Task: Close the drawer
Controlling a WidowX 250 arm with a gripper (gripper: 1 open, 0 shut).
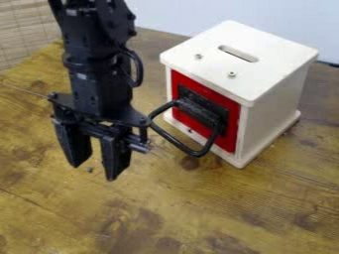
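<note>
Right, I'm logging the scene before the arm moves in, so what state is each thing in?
Drawer: red front looks flush with the box; any small gap can't be told.
Loop handle: sticking out from the front.
White box: upright on the wooden table.
Gripper: open, fingers pointing down, nothing between them.

Robot arm (99, 62): one, black to dark grey, thick jointed segments. Cable (134, 65): one, black, looped at the side of the arm. Crossbar (99, 117): dark, knobbly, with small metallic-looking fittings. Gripper (94, 162): two fingers, black, broad, blocky, tapering toward the tips. Finer screws and any markings: too blurred to tell.
</note>
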